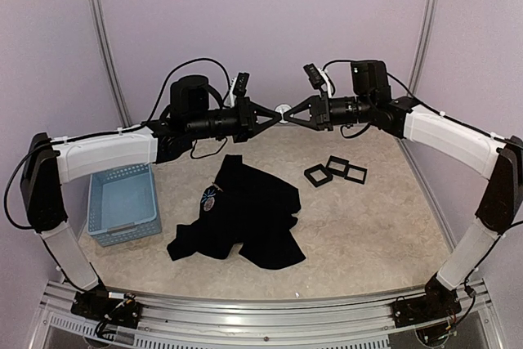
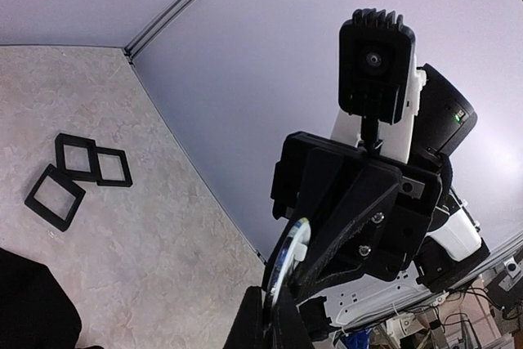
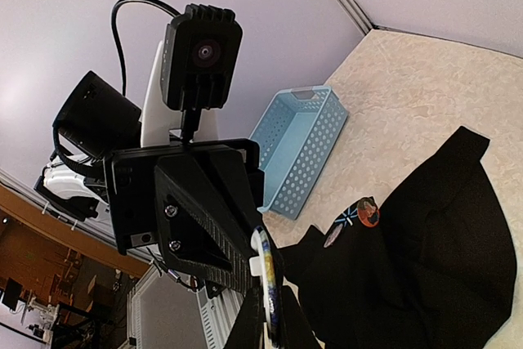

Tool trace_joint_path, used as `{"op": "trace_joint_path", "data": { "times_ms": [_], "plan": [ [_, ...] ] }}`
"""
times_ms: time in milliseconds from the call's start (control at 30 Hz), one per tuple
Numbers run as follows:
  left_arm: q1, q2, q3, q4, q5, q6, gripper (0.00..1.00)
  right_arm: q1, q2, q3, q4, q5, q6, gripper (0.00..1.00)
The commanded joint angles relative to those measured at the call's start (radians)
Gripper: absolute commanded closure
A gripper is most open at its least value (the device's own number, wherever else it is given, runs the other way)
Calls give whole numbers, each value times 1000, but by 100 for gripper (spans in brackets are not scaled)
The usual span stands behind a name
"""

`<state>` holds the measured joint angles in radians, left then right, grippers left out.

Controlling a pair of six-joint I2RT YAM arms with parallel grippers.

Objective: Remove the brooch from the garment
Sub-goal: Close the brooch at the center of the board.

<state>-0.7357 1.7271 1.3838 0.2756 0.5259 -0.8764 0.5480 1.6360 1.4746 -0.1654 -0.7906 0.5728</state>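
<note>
Tabletop [image 1: 359,226] beige under garment [image 1: 253,218]; walls [image 1: 270,14] lilac

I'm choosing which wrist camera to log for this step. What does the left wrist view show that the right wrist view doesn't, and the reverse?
Only the left wrist: three black square frames and the right gripper. Only the right wrist: the light-blue basket, the badges on the garment, and the left gripper. Both: the brooch, seen edge-on and pinched in the air between the two grippers, and the black garment, though the left wrist catches just a corner of it.
</note>
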Motion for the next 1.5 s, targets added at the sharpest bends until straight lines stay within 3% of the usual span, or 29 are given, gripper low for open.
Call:
{"op": "trace_joint_path", "data": {
  "times_ms": [0, 533, 900, 1467],
  "plan": [
    [-13, -36, -20, 56, 37, -31, 100, -41, 4, -37, -27, 186, -2, 100],
    [30, -60, -144, 232, 33, -146, 100, -55, -4, -46, -27, 209, -1, 100],
    [27, -63, -142, 240, 38, -135, 100, -82, 9, -31, -168, 383, 5, 100],
    [30, -88, -190, 264, 1, -166, 100, -114, -72, -111, -99, 435, 45, 94]
  ]
}}
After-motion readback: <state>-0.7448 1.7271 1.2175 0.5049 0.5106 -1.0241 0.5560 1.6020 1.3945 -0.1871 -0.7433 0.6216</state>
